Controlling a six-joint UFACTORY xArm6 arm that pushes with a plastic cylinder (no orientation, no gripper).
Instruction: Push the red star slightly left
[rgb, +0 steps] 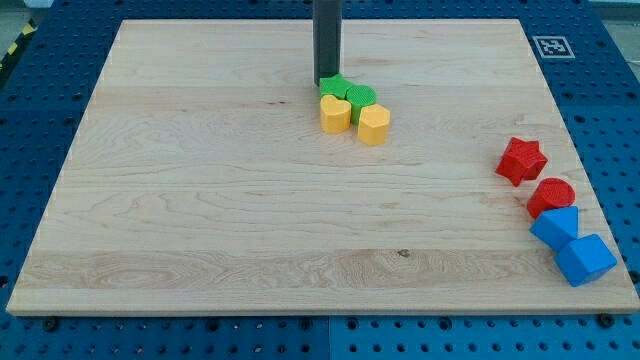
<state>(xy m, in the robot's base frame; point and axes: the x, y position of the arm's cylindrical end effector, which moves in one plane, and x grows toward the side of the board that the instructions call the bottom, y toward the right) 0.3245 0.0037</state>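
The red star (521, 160) lies near the board's right edge, at mid height. My tip (327, 81) is far to its left, near the view's top centre, touching the upper left of a green block (335, 87). A second green block (362, 97) sits beside that one. A yellow heart-like block (335, 114) and a yellow hexagonal block (373, 125) lie just below the green ones, all four in one tight cluster.
A red round block (551, 196) lies below and right of the red star. Two blue blocks (555, 227) (585, 259) follow it toward the lower right corner. The wooden board (200, 200) rests on a blue perforated table. A marker tag (552, 46) sits at the upper right.
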